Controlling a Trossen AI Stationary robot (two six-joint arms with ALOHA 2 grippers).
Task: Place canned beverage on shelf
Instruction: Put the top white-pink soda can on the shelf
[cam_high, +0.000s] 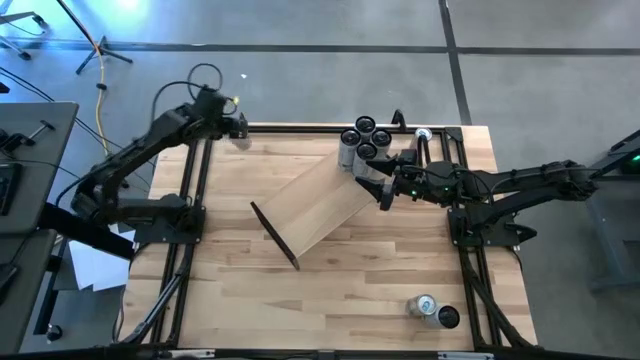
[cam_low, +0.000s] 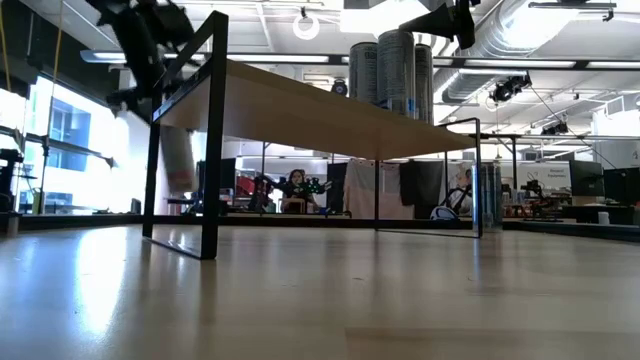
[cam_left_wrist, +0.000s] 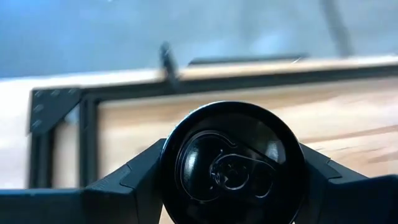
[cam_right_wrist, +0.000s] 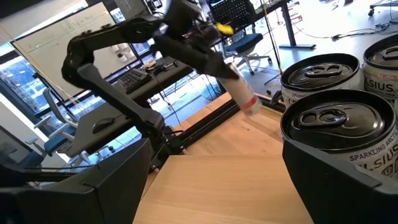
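Tabletop (cam_high: 330, 290): we are holding a can (cam_left_wrist: 233, 163) in our left gripper (cam_left_wrist: 231, 186), far left; right gripper (cam_high: 383, 192) is gaping empty beside shelf (cam_high: 325, 205) cans (cam_high: 365, 140). Risk: nudging them off.

My left gripper (cam_left_wrist: 233, 186) is matt black plastic, its fingers closed on a can (cam_left_wrist: 233, 165) whose dark metal top shines glossy. At the right of the high view, my right gripper (cam_high: 383, 188), equally matt, stands beside the cans (cam_right_wrist: 329, 124) on the shelf (cam_high: 318, 203), their brushed metal lids gleaming over smooth printed sides. The shelf is pale smooth wood with thin black metal brackets. The tabletop (cam_high: 330, 290) is striped wood with a soft sheen, framed by black metal rails (cam_high: 190, 230).
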